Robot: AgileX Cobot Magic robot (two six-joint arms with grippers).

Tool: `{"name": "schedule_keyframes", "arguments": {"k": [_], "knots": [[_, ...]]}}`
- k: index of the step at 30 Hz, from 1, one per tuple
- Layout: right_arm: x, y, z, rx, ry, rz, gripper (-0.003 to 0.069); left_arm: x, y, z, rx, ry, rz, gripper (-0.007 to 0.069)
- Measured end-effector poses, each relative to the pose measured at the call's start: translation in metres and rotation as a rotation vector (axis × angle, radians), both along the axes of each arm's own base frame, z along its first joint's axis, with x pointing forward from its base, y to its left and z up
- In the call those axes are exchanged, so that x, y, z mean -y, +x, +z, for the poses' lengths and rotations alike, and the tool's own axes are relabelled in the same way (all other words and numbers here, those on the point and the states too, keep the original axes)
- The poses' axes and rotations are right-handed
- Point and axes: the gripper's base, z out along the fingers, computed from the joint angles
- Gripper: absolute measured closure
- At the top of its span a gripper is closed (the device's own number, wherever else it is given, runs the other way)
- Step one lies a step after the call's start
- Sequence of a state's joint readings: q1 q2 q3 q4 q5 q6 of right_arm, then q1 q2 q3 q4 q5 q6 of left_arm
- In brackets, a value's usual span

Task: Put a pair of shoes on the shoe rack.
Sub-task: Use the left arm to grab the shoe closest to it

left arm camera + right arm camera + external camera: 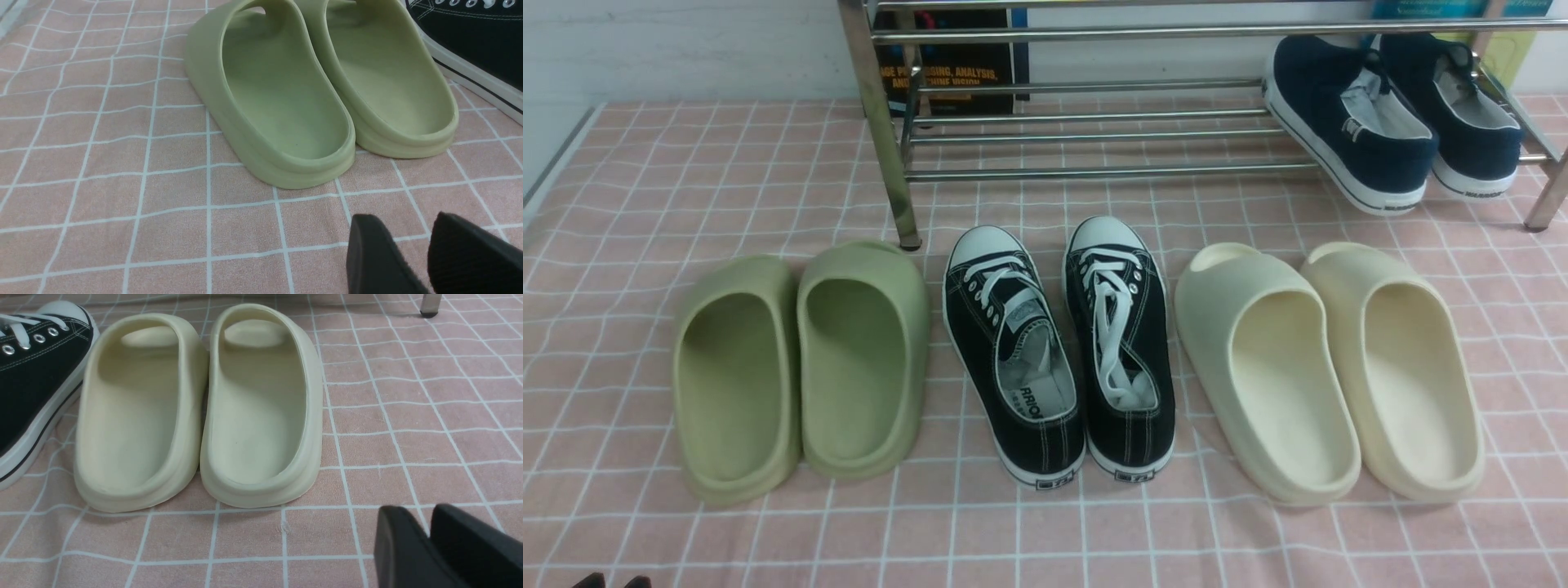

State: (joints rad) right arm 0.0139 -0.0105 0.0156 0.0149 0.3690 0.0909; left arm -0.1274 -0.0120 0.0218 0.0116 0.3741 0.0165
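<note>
Landmark: the shoe rack (1111,173).
Black sneakers (1033,359): on the cloth, before the landmark's lower tier.
Left fingers (402,253): parted, empty.
Right fingers (423,543): slightly parted, empty.
Done: we judge nothing placed.
Left: we must lift both sneakers onto the landmark.

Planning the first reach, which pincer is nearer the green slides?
Left. The left pincer hovers just on the near side of the green slides; the right pincer is on the near side of the cream slides.
</note>
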Motion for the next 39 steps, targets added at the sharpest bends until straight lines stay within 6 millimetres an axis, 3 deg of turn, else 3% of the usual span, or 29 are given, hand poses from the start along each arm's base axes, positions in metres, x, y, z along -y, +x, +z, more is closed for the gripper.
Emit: {"name": "schedule_keyframes", "arguments": {"k": [8, 11, 15, 19, 20, 23, 24, 26, 27, 29, 33, 35, 36, 39], "knots": [[0.000, 0.000, 0.000, 0.000, 0.000, 0.000, 0.0517, 0.000, 0.002, 0.006, 0.085, -0.011, -0.001, 0.0385], [0.000, 0.000, 0.000, 0.000, 0.000, 0.000, 0.0514, 0.001, 0.004, 0.027, 0.320, -0.041, -0.004, 0.0385], [0.000, 0.000, 0.000, 0.000, 0.000, 0.000, 0.0513, 0.001, 0.002, 0.042, 0.489, -0.062, -0.006, 0.0385], [0.000, 0.000, 0.000, 0.000, 0.000, 0.000, 0.0513, -0.001, -0.007, 0.069, 0.795, -0.129, -0.007, 0.0385], [0.000, 0.000, 0.000, 0.000, 0.000, 0.000, 0.0513, -0.001, -0.007, 0.069, 0.795, -0.129, -0.007, 0.0385], [0.000, 0.000, 0.000, 0.000, 0.000, 0.000, 0.0510, -0.007, -0.021, 0.089, 1.036, -0.406, -0.017, 0.0385], [0.000, 0.000, 0.000, 0.000, 0.000, 0.000, 0.0509, -0.008, -0.023, 0.090, 1.060, -0.427, -0.020, 0.0385], [0.000, 0.000, 0.000, 0.000, 0.000, 0.000, 0.0503, -0.015, -0.033, 0.109, 1.154, -0.690, -0.053, 0.0385], [0.000, 0.000, 0.000, 0.000, 0.000, 0.000, 0.0503, -0.015, -0.034, 0.110, 1.160, -0.695, -0.052, 0.0385], [0.000, 0.000, 0.000, 0.000, 0.000, 0.000, 0.0501, -0.017, -0.042, 0.135, 1.165, -0.787, -0.074, 0.0387], [0.000, 0.000, 0.000, 0.000, 0.000, 0.000, 0.0495, -0.015, -0.051, 0.175, 1.085, -0.691, -0.062, 0.0412], [0.000, 0.000, 0.000, 0.000, 0.000, 0.000, 0.0493, -0.012, -0.046, 0.189, 0.991, -0.598, -0.040, 0.0440], [0.000, 0.000, 0.000, 0.000, 0.000, 0.000, 0.0491, -0.008, -0.035, 0.205, 0.867, -0.490, -0.023, 0.0487], [0.000, 0.000, 0.000, 0.000, 0.000, 0.000, 0.0487, -0.001, -0.007, 0.222, 0.672, -0.363, -0.017, 0.0571]]}}
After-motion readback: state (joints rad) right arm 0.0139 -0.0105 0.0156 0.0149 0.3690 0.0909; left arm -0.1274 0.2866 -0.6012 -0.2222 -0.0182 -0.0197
